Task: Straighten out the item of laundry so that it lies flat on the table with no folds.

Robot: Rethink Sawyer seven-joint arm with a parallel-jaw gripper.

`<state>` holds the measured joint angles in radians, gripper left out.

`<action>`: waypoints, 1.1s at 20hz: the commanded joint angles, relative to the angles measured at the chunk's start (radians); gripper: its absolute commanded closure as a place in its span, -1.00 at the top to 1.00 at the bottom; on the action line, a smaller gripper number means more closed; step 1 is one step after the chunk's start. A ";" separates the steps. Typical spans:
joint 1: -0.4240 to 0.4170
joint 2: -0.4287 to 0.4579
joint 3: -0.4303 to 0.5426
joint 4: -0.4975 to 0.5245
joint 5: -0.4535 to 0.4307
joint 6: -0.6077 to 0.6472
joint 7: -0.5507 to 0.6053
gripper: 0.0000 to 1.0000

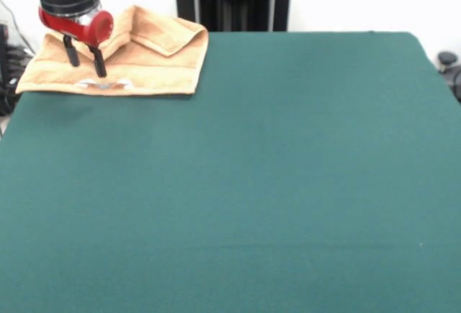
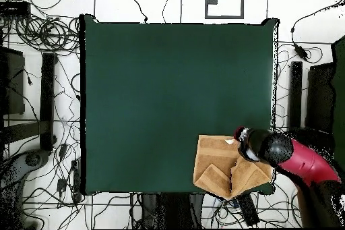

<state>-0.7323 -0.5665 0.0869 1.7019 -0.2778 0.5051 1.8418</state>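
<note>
Claw open above folded towel, table corner

Orange-tan terry towel lies rumpled directly beneath the gripper at dark green table's far corner, w/ a corner flap folded over; hemmed edge overhangs.

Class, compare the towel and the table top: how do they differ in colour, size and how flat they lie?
The towel is orange-tan; the table is dark green. The towel is small, filling one corner; the table is much larger. The towel has folded-over flaps; the table top lies flat. Both look roughly rectangular.
</note>
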 commanded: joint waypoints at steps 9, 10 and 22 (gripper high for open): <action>0.029 0.278 0.110 -0.072 -0.031 -0.294 0.066 1.00; 0.036 0.291 0.102 -0.081 -0.033 -0.312 0.071 1.00; 0.038 0.341 0.103 -0.131 -0.036 -0.254 0.029 1.00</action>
<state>-0.7310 -0.4380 0.0850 1.6766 -0.2786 0.3450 1.8420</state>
